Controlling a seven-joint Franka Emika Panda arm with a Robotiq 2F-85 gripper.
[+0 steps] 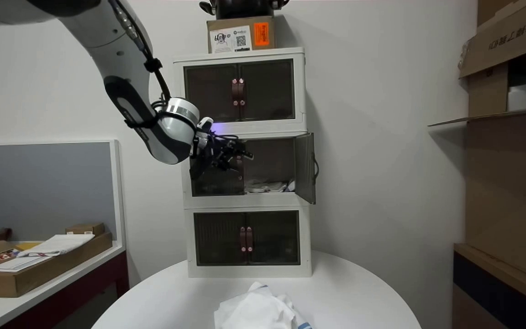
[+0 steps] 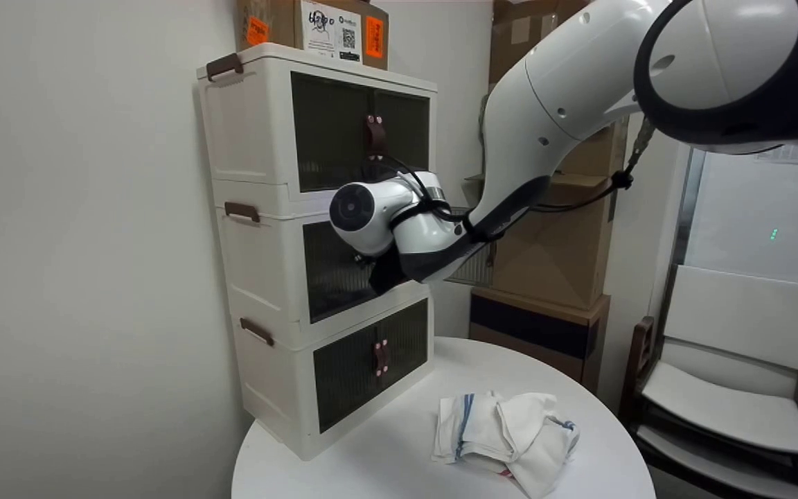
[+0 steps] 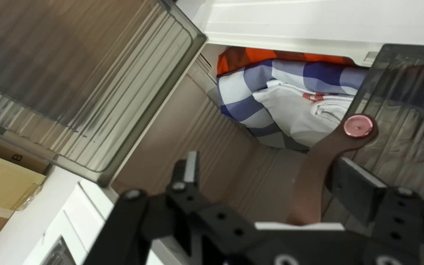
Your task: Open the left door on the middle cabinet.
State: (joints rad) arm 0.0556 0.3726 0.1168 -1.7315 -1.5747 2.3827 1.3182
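The middle cabinet (image 1: 272, 199) is the central tier of the white tower in both exterior views. Its left door (image 1: 215, 185) looks shut; it also shows in an exterior view (image 2: 337, 277) and at the right of the wrist view (image 3: 399, 154). The left door's brown strap handle (image 3: 309, 176) has a pink rivet. My gripper (image 3: 274, 176) is open, with the strap between its fingers, close to the right finger. I cannot tell whether that fingertip is behind the strap. In an exterior view the gripper (image 1: 242, 160) is in front of the left door's inner edge, partly covering it.
The right door (image 1: 305, 169) stands swung open; it fills the upper left of the wrist view (image 3: 131, 95). Folded cloths (image 3: 263, 95) lie inside the cabinet. A white towel (image 2: 510, 436) lies on the round table (image 2: 406, 478). The top tier (image 1: 240, 128) and bottom tier (image 1: 249, 271) are shut.
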